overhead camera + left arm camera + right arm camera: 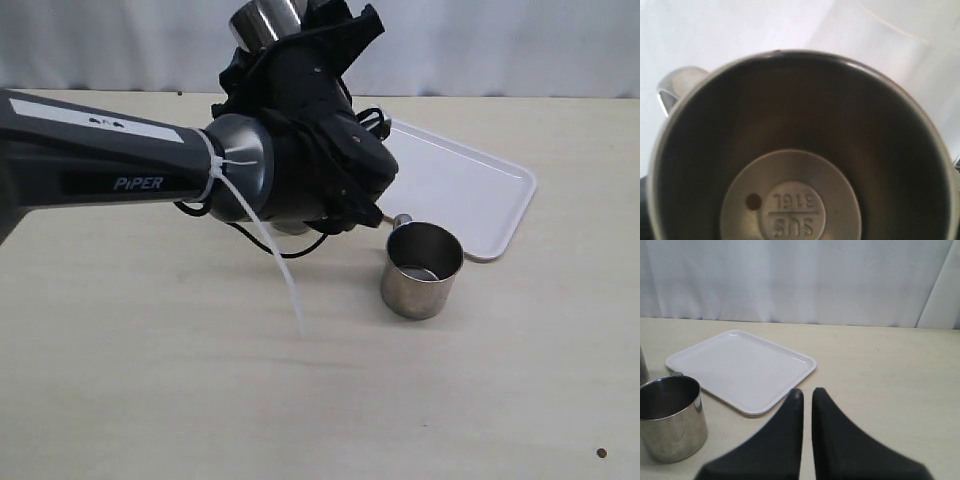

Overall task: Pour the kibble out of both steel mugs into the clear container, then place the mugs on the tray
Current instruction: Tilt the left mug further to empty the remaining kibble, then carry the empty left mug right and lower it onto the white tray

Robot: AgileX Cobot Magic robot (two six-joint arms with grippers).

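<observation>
The left fingers [352, 35] clasp a short shiny stainless-steel mug [263, 20], raised high. What looks like one small brown pellet [754, 201] clings inside and could drop astray onto the pale beige surface [150, 380]. The right fingers [790, 435] are clenched, empty, near the twin steel mug [422, 270] beside the flat white plastic tray [470, 185]. The clear container is mostly hidden behind the left arm. A white curtain [790, 280] hangs behind.

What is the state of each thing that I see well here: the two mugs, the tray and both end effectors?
held mug: lifted off the table, almost empty, one pellet on its bottom.
standing mug: upright on the table beside the tray, looks empty.
tray: bare, no mug on it.
left end effector: closed on the held mug.
right end effector: shut, holding nothing.
</observation>
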